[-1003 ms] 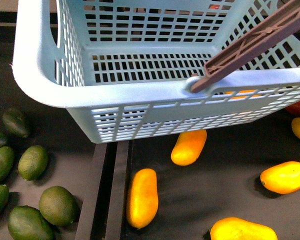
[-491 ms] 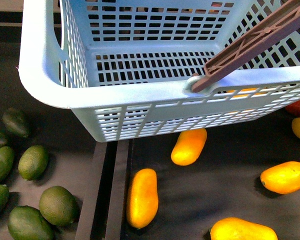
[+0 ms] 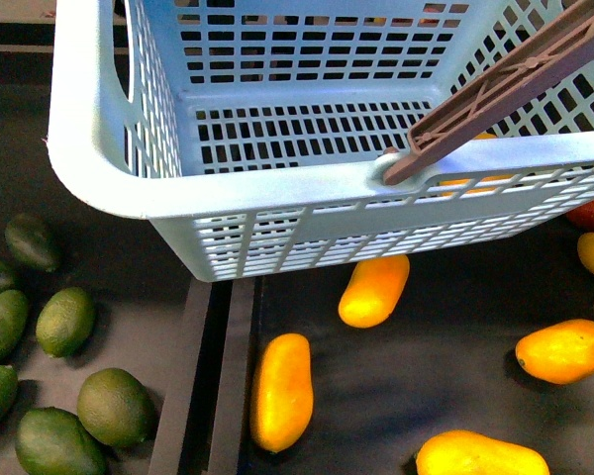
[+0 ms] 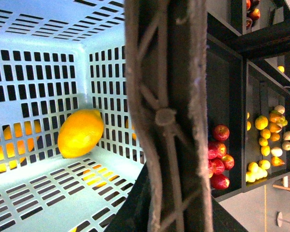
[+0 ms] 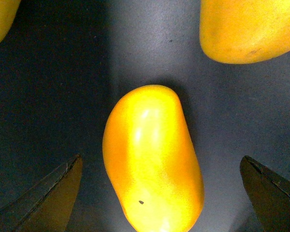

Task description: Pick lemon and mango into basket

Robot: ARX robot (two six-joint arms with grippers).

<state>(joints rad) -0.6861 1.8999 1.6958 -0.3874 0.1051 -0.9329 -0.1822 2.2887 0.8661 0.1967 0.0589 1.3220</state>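
The pale mint basket [image 3: 277,193] hangs in the air, filling the upper front view, its brown handle [image 3: 505,84] rising to the upper right. My left gripper [image 4: 168,193] is shut on that handle [image 4: 166,96]; its fingers barely show. The lemon [image 4: 80,133] lies inside the basket against a slotted wall. My right gripper [image 5: 164,193] is open, its dark fingertips [image 5: 58,188] on either side of a mango [image 5: 152,154] that lies on the dark surface. Several mangoes [image 3: 282,391] lie below the basket in the front view.
Green oval fruits [image 3: 65,321] lie at the left, past a dark raised divider [image 3: 213,376]. More mangoes show beside the framed one [image 5: 246,29]. Red apples [image 4: 219,159] and a compartment of mixed yellow fruit [image 4: 270,145] sit beyond the basket.
The basket has drifted slightly to the right and down in the front view. A dark piece has come into view at the right edge.
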